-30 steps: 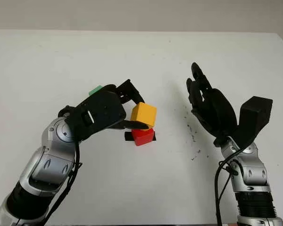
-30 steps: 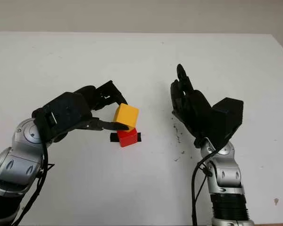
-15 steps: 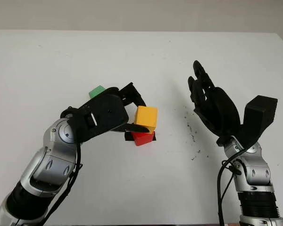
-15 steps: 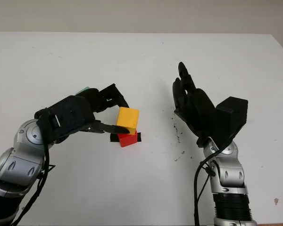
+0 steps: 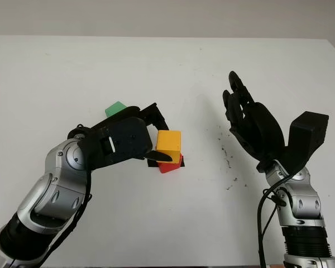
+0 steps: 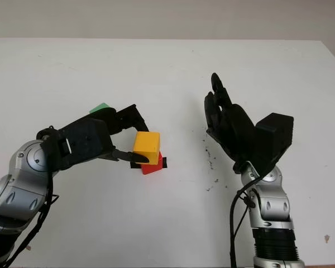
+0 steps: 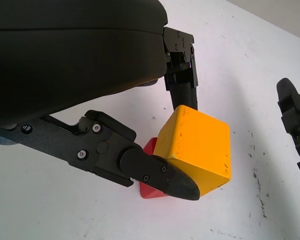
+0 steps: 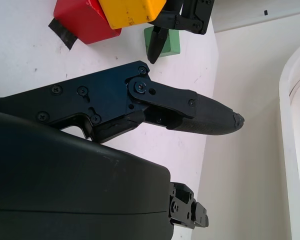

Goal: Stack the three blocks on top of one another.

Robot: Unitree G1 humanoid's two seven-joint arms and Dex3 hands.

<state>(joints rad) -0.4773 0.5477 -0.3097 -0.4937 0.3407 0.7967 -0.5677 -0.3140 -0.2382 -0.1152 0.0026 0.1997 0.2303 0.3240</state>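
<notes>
Your left hand grips the yellow block right over the red block; green block waits behind, right hand open, raised.

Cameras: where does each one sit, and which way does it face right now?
Left eye view: on the head, looking forward and down at the table; both arms enter from below, left hand on the yellow block.
Right eye view: same head, slightly offset; same scene, right hand open above the table.
Left wrist view: at the left wrist, facing its fingers gripping yellow over the red block.
Right wrist view: at the right wrist, looking across at the green block.
All four share yellow and red.
</notes>
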